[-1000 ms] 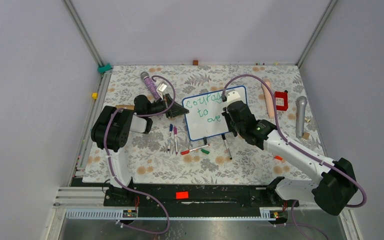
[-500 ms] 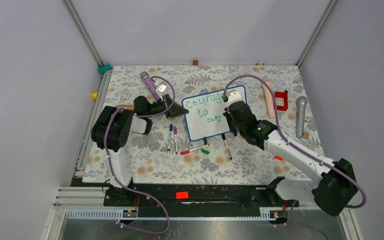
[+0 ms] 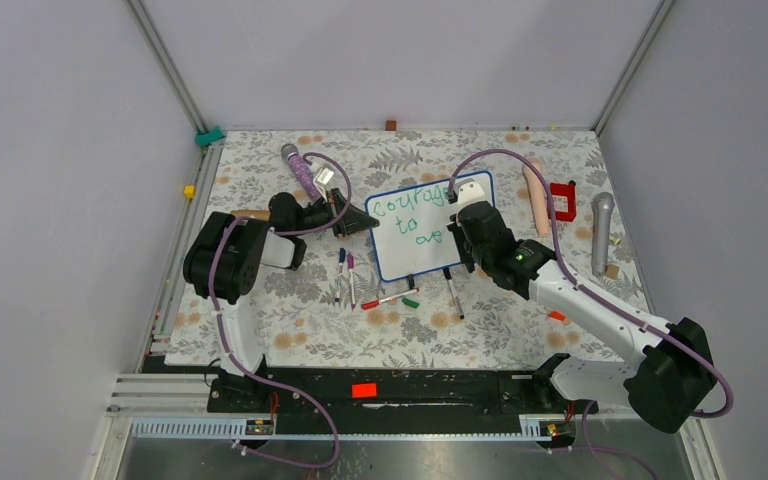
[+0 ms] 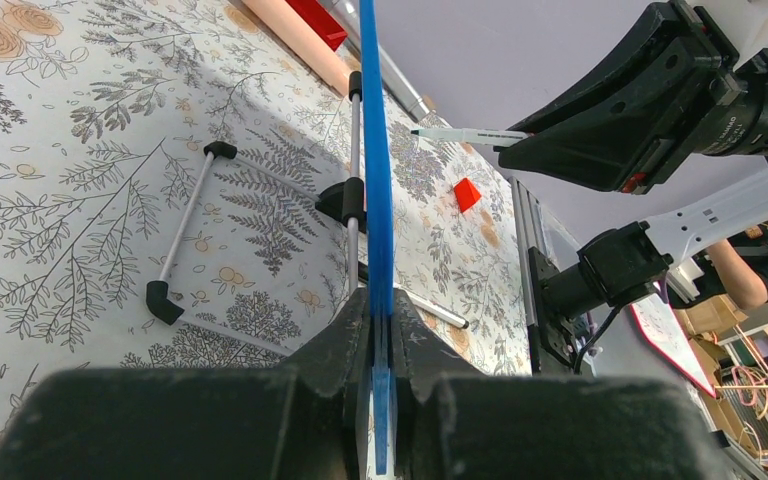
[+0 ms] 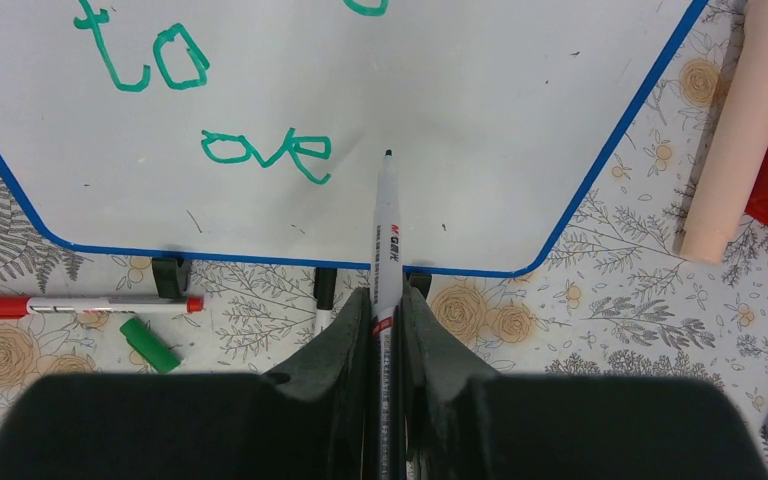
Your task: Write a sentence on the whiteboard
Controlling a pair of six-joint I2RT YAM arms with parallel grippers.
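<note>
The whiteboard (image 3: 415, 235), white with a thin blue frame, stands tilted on the floral table. Green writing (image 3: 407, 207) on it reads "courage", "to", "ove"; the right wrist view shows "to" and "ove" (image 5: 265, 152). My left gripper (image 3: 353, 224) is shut on the board's left edge, seen edge-on in the left wrist view (image 4: 375, 200). My right gripper (image 3: 457, 237) is shut on a white marker (image 5: 386, 235). Its dark tip sits just right of the "e", close to the board face (image 5: 480, 110). The marker also shows in the left wrist view (image 4: 465, 134).
Loose markers (image 3: 390, 297) and a green cap (image 3: 410, 302) lie in front of the board. A purple microphone (image 3: 302, 172) lies behind the left gripper. A peach cylinder (image 3: 536, 197), red box (image 3: 562, 201) and grey microphone (image 3: 602, 230) lie at the right.
The right gripper with the marker has shifted slightly right. The board and left gripper have not moved.
</note>
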